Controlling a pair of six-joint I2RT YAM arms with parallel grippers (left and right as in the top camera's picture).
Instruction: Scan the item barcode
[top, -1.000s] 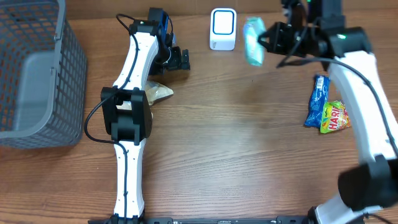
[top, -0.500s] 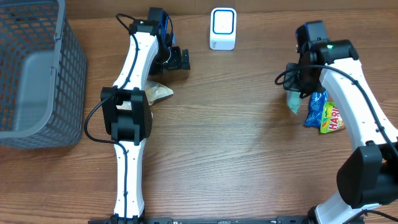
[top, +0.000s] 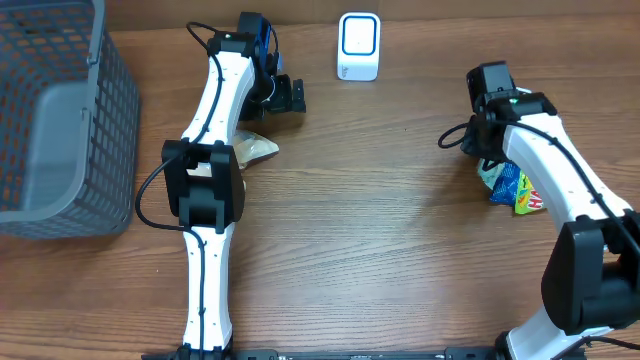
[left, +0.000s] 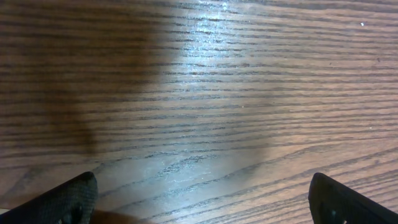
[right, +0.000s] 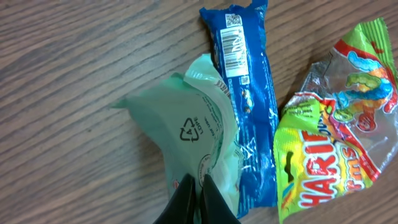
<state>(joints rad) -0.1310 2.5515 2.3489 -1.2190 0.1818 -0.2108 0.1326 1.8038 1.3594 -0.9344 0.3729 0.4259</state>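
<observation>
My right gripper (right: 200, 186) is shut on a pale green packet (right: 186, 124), pinching its thin edge between the closed jaws. The packet hangs low over the table and overlaps a blue snack bar (right: 242, 81), whose barcode faces up. In the overhead view the right gripper (top: 488, 165) sits at the right side of the table, and the green packet (top: 486, 174) barely shows beneath it. The white scanner (top: 358, 47) stands at the back centre. My left gripper (top: 290, 95) is open near the scanner's left, with only bare wood between its fingertips (left: 68, 199).
A yellow-green Haribo bag (right: 329, 149) lies against the blue bar's right side. A whitish, see-through packet (top: 258, 148) lies beside the left arm. A grey wire basket (top: 60, 120) takes up the far left of the table.
The right arm carried the green packet from the right of the scanner down and to the right, onto the pile of snacks. The left arm has not moved.
</observation>
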